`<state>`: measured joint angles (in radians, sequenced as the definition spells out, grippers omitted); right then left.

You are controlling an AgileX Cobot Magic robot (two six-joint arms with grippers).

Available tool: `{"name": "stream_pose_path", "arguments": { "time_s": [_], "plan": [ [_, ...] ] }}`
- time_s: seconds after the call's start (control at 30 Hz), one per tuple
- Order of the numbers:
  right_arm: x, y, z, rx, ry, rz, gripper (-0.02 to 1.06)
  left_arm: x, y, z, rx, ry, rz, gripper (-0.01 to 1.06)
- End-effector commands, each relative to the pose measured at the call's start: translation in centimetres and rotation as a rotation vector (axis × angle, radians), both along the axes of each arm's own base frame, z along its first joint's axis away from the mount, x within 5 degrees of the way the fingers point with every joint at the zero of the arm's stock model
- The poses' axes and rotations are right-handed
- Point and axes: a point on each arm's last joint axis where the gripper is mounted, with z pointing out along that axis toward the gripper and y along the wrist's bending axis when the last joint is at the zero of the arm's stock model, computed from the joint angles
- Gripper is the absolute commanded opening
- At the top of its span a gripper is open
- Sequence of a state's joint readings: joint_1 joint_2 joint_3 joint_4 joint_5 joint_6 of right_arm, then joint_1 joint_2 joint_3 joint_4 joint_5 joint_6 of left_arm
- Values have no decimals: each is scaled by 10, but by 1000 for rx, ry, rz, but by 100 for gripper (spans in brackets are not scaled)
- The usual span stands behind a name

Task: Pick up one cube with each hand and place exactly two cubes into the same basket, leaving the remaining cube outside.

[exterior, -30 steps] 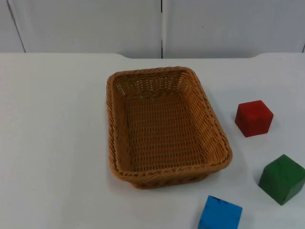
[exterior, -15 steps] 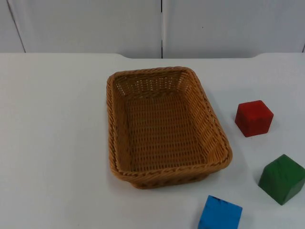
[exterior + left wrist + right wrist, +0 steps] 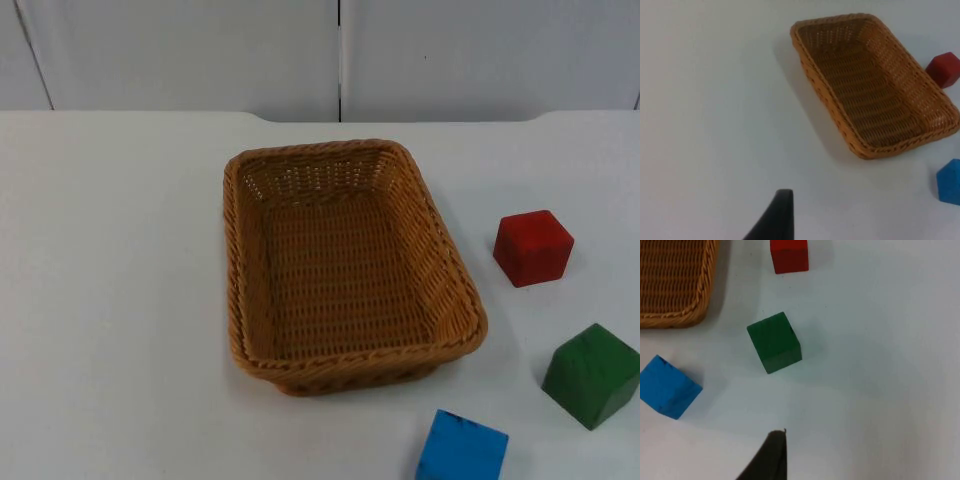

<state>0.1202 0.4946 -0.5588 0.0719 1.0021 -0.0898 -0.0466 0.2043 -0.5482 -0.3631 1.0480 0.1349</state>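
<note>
An empty wicker basket [image 3: 232,250] stands in the middle of the white table. To its right lie a red cube [image 3: 533,247], a green cube [image 3: 592,374] nearer the front, and a blue cube [image 3: 462,449] at the front edge. My left gripper [image 3: 775,220] hangs over bare table well left of the basket [image 3: 805,60], holding nothing. My right gripper [image 3: 771,457] hovers above the table a short way from the green cube [image 3: 774,342], with the blue cube [image 3: 666,386] and the red cube [image 3: 789,255] also apart from it.
The grey partition wall [image 3: 340,55] closes the table at the back. Wide bare table [image 3: 110,300] lies left of the basket. The blue cube [image 3: 950,181] sits close to the basket's front right corner.
</note>
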Motion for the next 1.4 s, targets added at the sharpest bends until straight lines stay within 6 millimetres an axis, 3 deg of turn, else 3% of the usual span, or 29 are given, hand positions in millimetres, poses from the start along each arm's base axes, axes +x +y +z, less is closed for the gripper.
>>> {"name": "stream_pose_path", "arguments": {
  "time_s": [0.0, 0.33, 0.57, 0.97, 1.37],
  "plan": [
    [6, 1, 2, 6, -2, -3, 105, 3, -3, 4, -18, -9, -20, 105],
    [36, 4, 24, 3, 34, -3, 105, 12, -11, 6, -45, 12, -122, 105],
    [72, 8, 38, -2, 72, -3, 105, 19, -18, 10, -80, 26, -186, 105],
    [120, 14, 48, -2, 95, -6, 105, 27, -18, 49, -52, -42, -210, 105],
    [159, 19, 54, -6, 127, -1, 105, 50, -26, 64, -11, 39, -353, 105]
  ]
}}
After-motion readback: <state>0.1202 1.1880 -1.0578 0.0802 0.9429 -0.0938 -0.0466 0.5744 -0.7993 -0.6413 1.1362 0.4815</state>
